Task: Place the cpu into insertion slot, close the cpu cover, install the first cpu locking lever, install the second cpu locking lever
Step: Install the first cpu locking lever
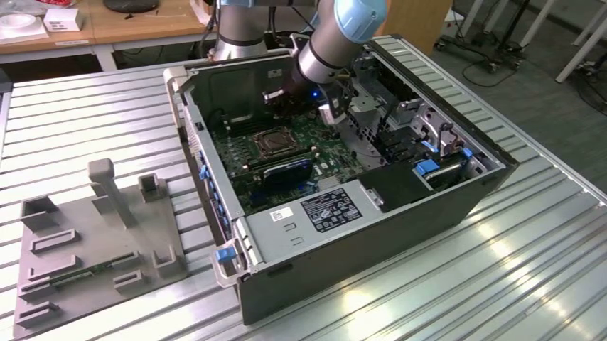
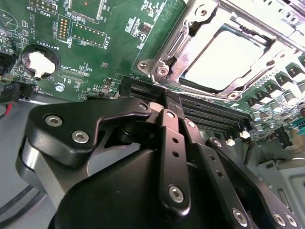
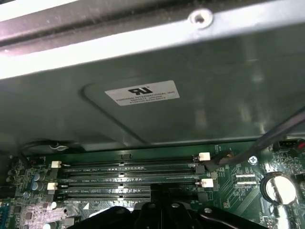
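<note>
1 silver-and-blue jointed robot arm (image 1: 332, 50) reaches steeply downward in the exterior view, its black metal gripper (image 2: 167, 107) low at the wrist, tip pointing down.

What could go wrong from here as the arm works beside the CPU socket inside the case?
1. The gripper hangs just over the memory slots, near the cpu cover. A sideways drift might knock their white latches.
2. A dark cable crosses the board near the coin battery and could snag the arm.
</note>
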{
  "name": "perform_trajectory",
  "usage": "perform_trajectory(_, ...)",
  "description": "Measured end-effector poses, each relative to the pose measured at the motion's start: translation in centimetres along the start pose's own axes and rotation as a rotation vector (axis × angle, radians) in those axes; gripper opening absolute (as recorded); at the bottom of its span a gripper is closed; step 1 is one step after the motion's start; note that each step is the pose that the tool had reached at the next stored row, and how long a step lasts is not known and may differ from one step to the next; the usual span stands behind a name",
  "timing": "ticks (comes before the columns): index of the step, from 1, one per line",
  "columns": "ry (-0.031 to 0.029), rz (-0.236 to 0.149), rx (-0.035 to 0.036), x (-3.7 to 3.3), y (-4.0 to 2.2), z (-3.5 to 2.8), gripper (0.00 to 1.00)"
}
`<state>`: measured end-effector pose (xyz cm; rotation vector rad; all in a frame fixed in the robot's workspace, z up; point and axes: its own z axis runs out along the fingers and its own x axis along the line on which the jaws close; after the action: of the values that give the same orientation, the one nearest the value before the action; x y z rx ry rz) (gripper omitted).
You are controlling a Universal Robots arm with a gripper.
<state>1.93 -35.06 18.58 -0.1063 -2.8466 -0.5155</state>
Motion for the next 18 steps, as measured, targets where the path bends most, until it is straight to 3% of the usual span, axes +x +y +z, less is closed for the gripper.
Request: perform_trajectory(18, -0.0007, -0.001, -0.0008, -0.08, -0.1, 0.27, 0.11)
